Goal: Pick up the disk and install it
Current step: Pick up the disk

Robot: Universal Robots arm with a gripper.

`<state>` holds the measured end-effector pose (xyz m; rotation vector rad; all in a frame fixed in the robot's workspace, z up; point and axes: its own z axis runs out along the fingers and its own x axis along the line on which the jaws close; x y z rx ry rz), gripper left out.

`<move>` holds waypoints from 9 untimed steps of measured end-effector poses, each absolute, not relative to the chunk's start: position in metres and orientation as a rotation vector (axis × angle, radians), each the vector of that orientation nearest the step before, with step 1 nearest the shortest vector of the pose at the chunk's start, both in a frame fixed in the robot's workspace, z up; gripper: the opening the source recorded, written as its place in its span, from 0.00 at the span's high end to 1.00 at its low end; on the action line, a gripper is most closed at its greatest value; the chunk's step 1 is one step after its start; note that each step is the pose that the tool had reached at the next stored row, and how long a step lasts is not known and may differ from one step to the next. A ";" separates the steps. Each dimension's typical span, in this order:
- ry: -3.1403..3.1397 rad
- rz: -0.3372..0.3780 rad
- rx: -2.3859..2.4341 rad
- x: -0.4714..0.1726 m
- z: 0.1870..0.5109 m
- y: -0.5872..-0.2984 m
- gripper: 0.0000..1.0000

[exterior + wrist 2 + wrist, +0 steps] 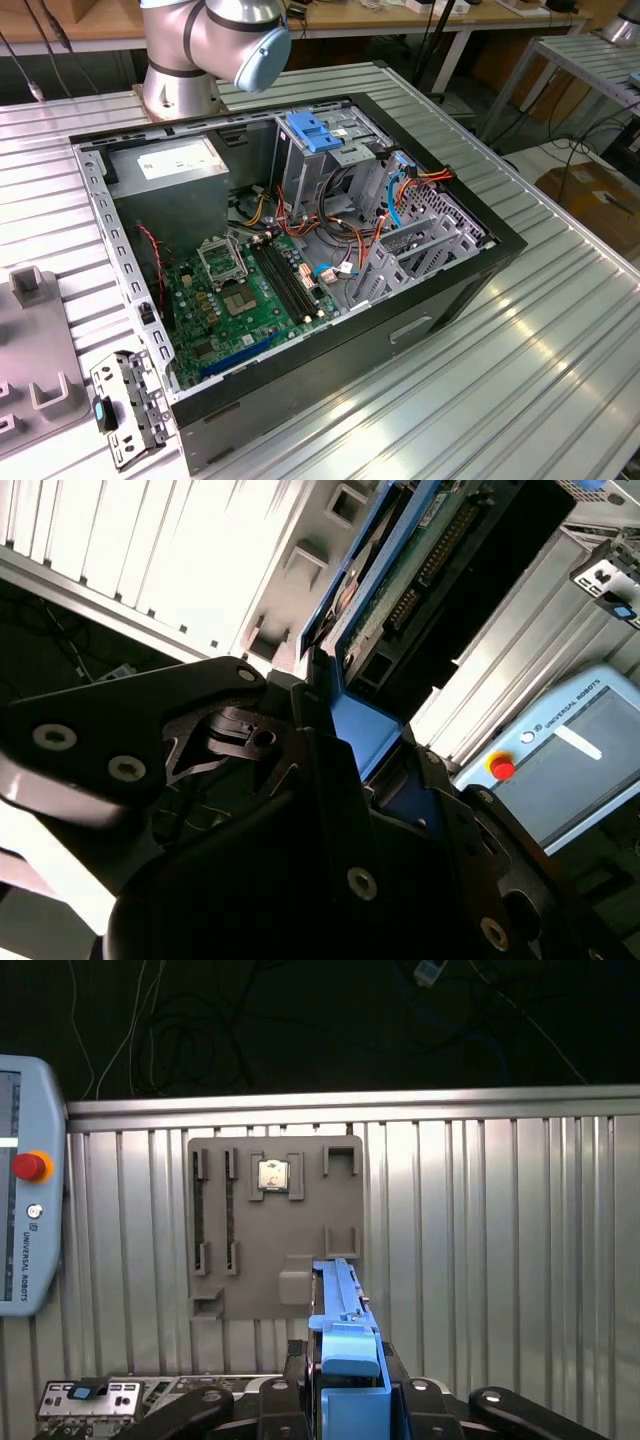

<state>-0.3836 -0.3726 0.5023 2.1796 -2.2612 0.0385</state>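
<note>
In the first wrist view the pincer [347, 1368] was closed on the disk [338, 1300]. Its black fingers [298, 1362] pressed on both sides of the blue carrier. The disk was seen from its thin edge and pointed away from the pincer, in front of a grey holder plate [270, 1250]. This plate lay on the ribbed metal tabletop [500, 1240]. I could not tell whether the disk touched the plate. A small square chip [272, 1175] sat in one pocket of the plate. A teach pendant [25, 1220] with a red button lay beside the plate on the tabletop.

In the second wrist view the pincer [340, 750] gripped the same disk [420, 560], and there the green circuit board inside the blue frame was visible.

In the exterior view an open computer case [300, 400] lay on its side on the tabletop [500, 380], just in front of the base of the arm [215, 40]. Inside it were the green motherboard [235, 300] and a grey drive bay [300, 175] with a blue bracket [313, 132] on top. A small metal panel [128, 408] lay near the case, toward the exterior view's left.
</note>
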 end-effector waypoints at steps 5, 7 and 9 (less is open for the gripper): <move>-2.261 0.039 2.180 -0.381 0.502 -0.383 0.63; -2.261 0.039 2.180 -0.376 0.502 -0.383 0.63; -2.261 0.039 2.180 -0.370 0.502 -0.383 0.63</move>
